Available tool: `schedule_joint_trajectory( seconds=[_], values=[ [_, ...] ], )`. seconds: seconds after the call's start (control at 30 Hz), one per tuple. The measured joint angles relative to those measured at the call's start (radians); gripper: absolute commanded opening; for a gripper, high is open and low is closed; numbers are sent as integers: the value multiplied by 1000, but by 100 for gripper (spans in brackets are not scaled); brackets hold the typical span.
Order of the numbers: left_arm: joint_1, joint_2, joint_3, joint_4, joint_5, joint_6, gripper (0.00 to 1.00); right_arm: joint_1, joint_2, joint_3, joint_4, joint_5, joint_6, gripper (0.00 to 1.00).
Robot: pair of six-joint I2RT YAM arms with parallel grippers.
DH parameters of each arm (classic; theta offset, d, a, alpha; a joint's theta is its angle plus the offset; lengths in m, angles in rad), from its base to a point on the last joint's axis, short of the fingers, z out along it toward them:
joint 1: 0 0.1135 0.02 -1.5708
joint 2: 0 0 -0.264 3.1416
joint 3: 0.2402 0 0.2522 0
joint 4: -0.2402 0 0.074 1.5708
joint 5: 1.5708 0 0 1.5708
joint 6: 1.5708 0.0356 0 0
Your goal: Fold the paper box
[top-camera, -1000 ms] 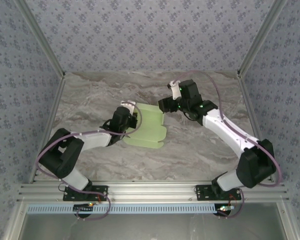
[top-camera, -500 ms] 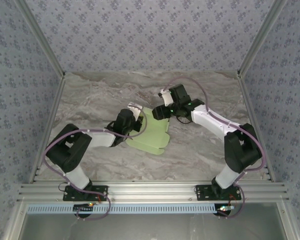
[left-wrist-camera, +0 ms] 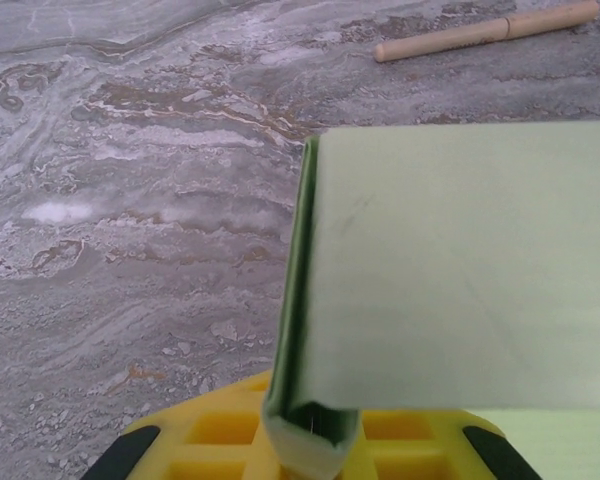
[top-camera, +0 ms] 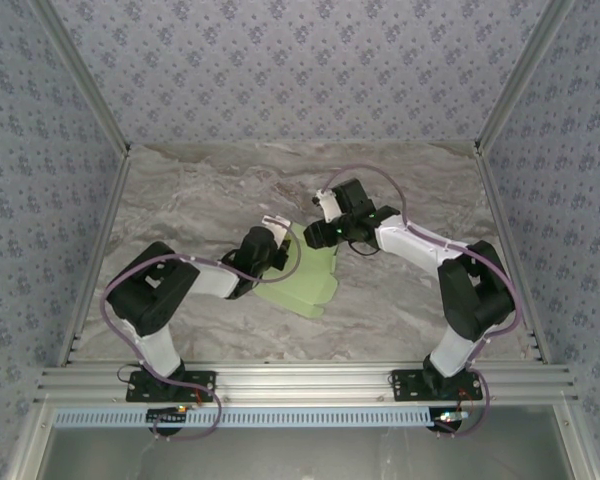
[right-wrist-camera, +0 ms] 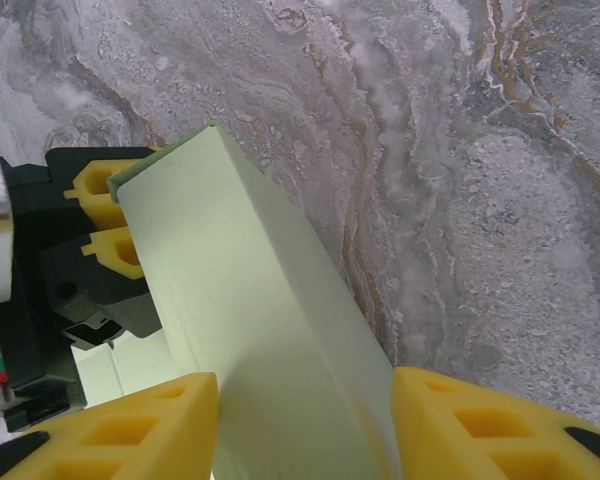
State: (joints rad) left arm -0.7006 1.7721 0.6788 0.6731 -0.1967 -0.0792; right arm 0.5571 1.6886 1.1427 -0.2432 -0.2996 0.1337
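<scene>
Box [top-camera: 316, 276] lies mid-table between both arms: left gripper [top-camera: 278, 242] clamps its left fold; right gripper [top-camera: 320, 233] straddles the far-right panel, grip unclear

Left gripper [left-wrist-camera: 310, 440] pinching folded paper box [left-wrist-camera: 460, 270] edge; wooden stick [left-wrist-camera: 485, 30] lying beyond on table [left-wrist-camera: 130, 200].

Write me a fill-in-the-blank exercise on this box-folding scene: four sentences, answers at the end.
1. The paper box is pale ___.
2. The left pincer, closed on its folded edge, has ___ fingers.
3. In the right wrist view, the box panel runs ___ the two fingers of the right pincer.
4. The stick on the table is made of ___.
Answers: green; yellow; between; wood.
</scene>
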Motion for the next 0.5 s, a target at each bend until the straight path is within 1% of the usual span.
schedule_joint_trajectory(
  seconds=[0.37, 0.5],
  values=[
    [-38, 32, 6, 27, -143, -63, 16, 37, 6, -7, 26, 39, 0, 45],
    [-48, 42, 14, 29, -171, -79, 14, 39, 6, -7, 27, 52, 0, 48]
  ],
)
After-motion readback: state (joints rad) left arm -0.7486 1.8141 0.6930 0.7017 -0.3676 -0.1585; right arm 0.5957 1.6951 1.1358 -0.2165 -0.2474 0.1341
